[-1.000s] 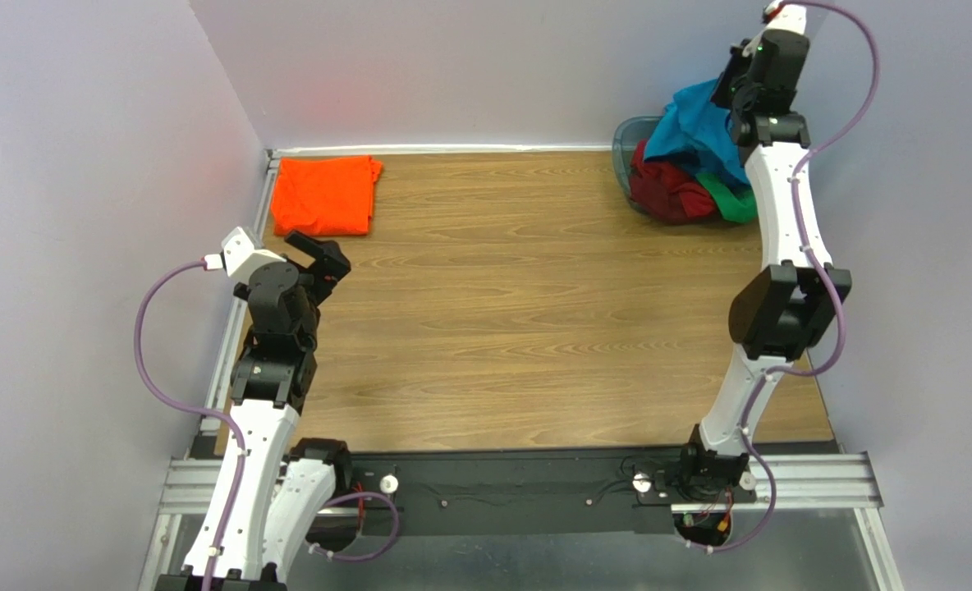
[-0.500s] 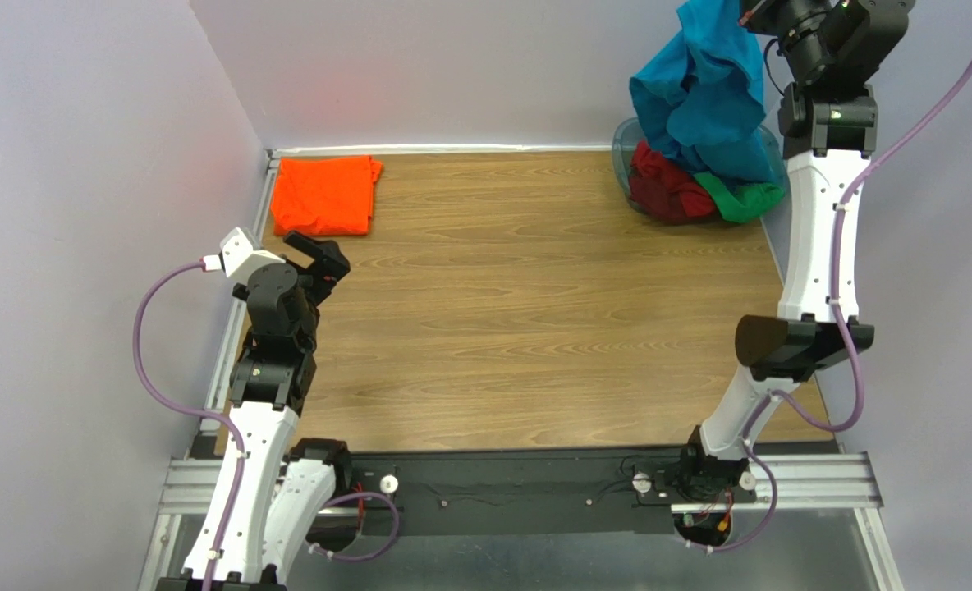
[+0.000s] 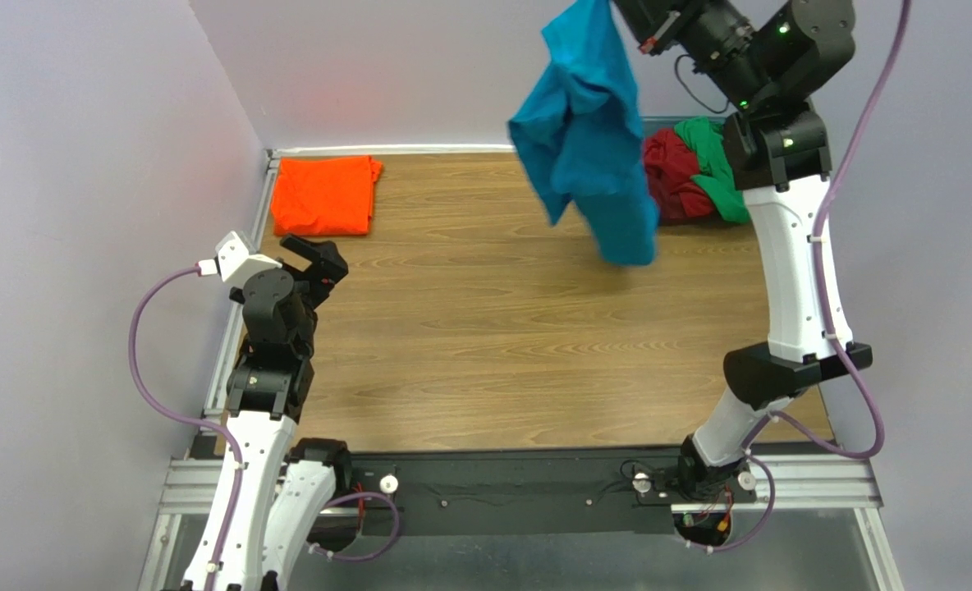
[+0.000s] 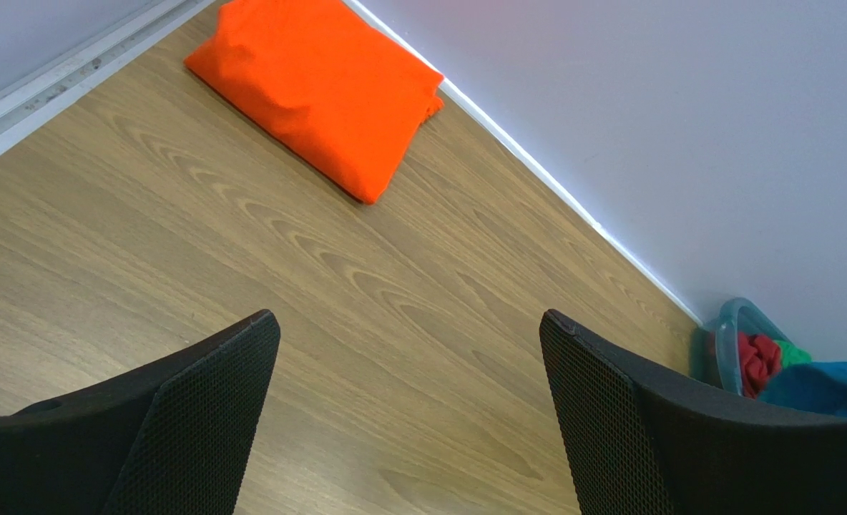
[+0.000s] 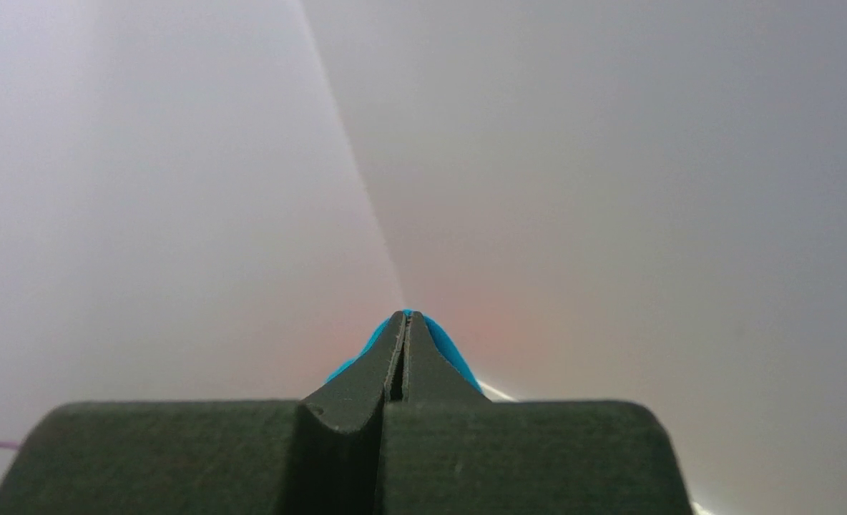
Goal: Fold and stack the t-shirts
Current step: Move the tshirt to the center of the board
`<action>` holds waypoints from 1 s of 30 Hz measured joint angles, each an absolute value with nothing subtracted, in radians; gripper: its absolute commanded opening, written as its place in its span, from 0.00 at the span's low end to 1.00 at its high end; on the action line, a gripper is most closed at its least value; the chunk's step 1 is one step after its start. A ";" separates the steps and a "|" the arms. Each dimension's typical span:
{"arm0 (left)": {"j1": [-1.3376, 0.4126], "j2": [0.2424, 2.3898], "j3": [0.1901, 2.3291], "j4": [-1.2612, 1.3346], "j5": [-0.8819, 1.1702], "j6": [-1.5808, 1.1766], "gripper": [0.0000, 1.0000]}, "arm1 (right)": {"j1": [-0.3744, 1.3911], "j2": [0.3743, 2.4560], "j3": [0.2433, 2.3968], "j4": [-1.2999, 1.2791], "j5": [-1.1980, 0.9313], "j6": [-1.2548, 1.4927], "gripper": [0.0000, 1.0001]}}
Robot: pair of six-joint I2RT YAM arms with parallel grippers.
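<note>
My right gripper (image 3: 633, 15) is shut on the teal-blue t-shirt (image 3: 587, 129) and holds it high in the air, so it hangs over the back middle of the table. In the right wrist view the shut gripper (image 5: 404, 319) shows a bit of teal cloth (image 5: 446, 349) behind its tip. The dark red t-shirt (image 3: 670, 176) and the green t-shirt (image 3: 716, 170) lie bunched in the tub at the back right. The bright orange t-shirt (image 3: 325, 195) lies folded at the back left corner; it also shows in the left wrist view (image 4: 315, 83). My left gripper (image 3: 317, 261) is open and empty over the left side of the table, in its wrist view (image 4: 408, 333) too.
The grey-blue plastic tub (image 4: 734, 335) stands against the back wall at the right. Walls close in the table at the back and on the left. The wooden tabletop (image 3: 516, 345) lies between the arms.
My right arm has lifted the teal-blue t-shirt out of the tub and swung it left over the table. The left arm has barely moved.
</note>
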State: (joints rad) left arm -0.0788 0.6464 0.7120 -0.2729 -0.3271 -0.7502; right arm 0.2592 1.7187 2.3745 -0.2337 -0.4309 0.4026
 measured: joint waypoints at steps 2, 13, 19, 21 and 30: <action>-0.079 0.636 0.712 -0.278 -0.321 -0.751 0.99 | 0.301 1.723 2.374 -0.233 -0.440 0.403 0.01; -0.079 0.587 0.707 -0.302 -0.314 -0.760 0.99 | 0.368 1.588 1.844 -0.170 -0.427 0.410 0.01; -0.079 0.598 0.651 -0.291 -0.274 -0.768 0.99 | 0.370 1.398 1.251 -0.155 -0.218 0.419 0.06; -0.079 0.616 0.633 -0.282 -0.255 -0.768 0.99 | 0.368 1.376 1.109 -0.151 -0.145 0.421 0.31; -0.079 0.763 0.557 -0.227 -0.178 -0.774 0.99 | 0.351 1.341 0.829 -0.188 0.152 0.406 1.00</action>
State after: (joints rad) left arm -0.0788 0.7628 0.5571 -0.2272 -0.1776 -0.7738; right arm 0.3511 1.3415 0.8288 -0.1879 0.1516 0.4057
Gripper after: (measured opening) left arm 0.987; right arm 0.997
